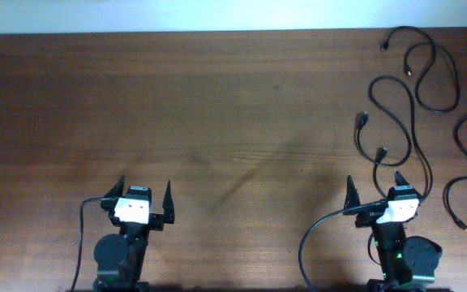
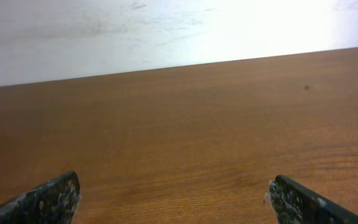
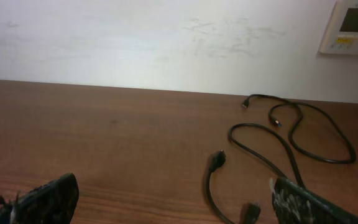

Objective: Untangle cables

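Observation:
Several black cables lie apart at the table's right side. One loops at the far right corner (image 1: 428, 69), one snakes below it (image 1: 396, 113) with its two plugs nearer (image 1: 362, 138), and two more lie at the right edge (image 1: 464, 138) (image 1: 460, 191). My right gripper (image 1: 375, 186) is open and empty, just in front of the cables; the right wrist view shows the snaking cable (image 3: 211, 180) and the far loop (image 3: 316, 134). My left gripper (image 1: 146, 188) is open and empty over bare wood (image 2: 179, 162).
The brown wooden table (image 1: 177, 105) ends at a white wall at the back. A white wall thermostat (image 3: 353, 25) shows in the right wrist view. Each arm's own black cable trails off the front edge (image 1: 310, 235).

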You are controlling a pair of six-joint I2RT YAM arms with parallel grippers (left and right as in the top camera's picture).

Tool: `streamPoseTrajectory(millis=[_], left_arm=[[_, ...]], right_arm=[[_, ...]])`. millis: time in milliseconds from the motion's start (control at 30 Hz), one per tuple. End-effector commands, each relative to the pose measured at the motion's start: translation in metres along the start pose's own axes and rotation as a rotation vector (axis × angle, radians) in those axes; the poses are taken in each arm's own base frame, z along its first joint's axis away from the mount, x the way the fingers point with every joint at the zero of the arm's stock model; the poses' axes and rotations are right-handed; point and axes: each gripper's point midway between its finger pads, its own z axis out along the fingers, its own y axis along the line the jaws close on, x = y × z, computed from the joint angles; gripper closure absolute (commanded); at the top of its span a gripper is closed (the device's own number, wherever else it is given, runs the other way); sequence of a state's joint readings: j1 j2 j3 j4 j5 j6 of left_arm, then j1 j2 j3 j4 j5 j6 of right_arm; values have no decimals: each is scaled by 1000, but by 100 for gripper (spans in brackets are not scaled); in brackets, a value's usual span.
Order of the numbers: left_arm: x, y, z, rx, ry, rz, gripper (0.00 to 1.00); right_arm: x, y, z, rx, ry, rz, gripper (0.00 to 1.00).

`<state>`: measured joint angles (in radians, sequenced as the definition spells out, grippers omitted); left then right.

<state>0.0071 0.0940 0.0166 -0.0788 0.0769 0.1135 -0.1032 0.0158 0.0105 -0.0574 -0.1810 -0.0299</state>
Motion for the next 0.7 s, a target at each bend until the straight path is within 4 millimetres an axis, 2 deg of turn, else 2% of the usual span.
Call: streamPoseTrajectory(millis=[0, 667], left_arm=[[-1, -5, 0, 28, -11, 39, 1], [1, 0, 0, 3, -4, 38, 1]], right_arm=[[2, 1, 0, -5, 4, 6, 2], [2, 1, 0, -5, 4, 6, 2]])
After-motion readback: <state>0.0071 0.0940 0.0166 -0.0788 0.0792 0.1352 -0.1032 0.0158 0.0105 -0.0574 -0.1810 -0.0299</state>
